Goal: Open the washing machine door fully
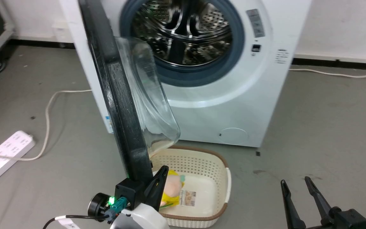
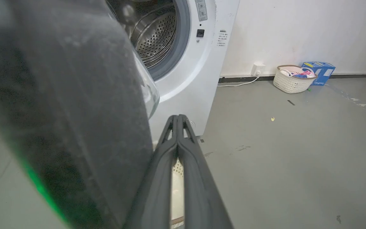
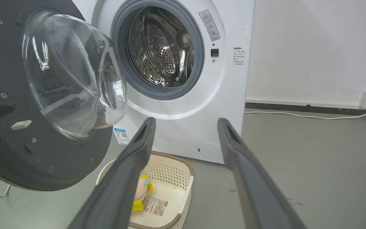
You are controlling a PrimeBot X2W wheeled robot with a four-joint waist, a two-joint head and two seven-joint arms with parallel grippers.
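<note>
black washing machine door stands open with clear glass bulge; left tool clenched, right tool released.

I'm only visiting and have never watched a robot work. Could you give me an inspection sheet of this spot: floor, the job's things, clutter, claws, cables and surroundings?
Surface: grey floor, with a few small scraps and marks.
Job's things: washing machine door stands well open; white washing machine with its steel drum exposed.
Clutter: cream basket on the floor below the door, holding a yellow soft toy.
Claws: left claw shut, empty, beside the door's lower edge; right claw open, empty, apart from the machine.
Cables: white power strip and cord on the floor; white cable along the wall.
Surroundings: white wall; second basket and blue box beside it.
</note>
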